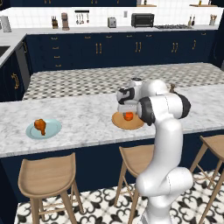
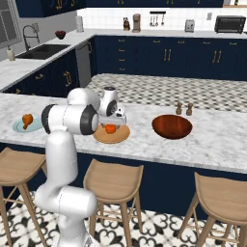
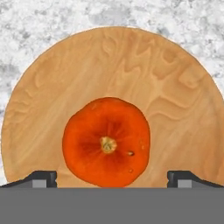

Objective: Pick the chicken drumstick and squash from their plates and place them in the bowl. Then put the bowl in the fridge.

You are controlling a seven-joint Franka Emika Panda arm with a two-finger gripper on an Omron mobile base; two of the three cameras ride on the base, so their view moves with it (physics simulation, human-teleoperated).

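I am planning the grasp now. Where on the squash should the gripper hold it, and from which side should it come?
Probably from straight above. The squash sits stem-up on the wooden plate, round and squat, so its widest middle is the part to pinch. The gripper is open, one fingertip showing on each side. Lower it and close on the two opposite flanks, avoiding the stem.

Arm bent forward, hand pointing straight down, fingers (image 3: pixel 41 178) spread wide apart.

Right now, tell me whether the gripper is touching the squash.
Apart. In the hand view the fingertips sit wide on either side of the squash, with bare tan plate showing between each tip and it.
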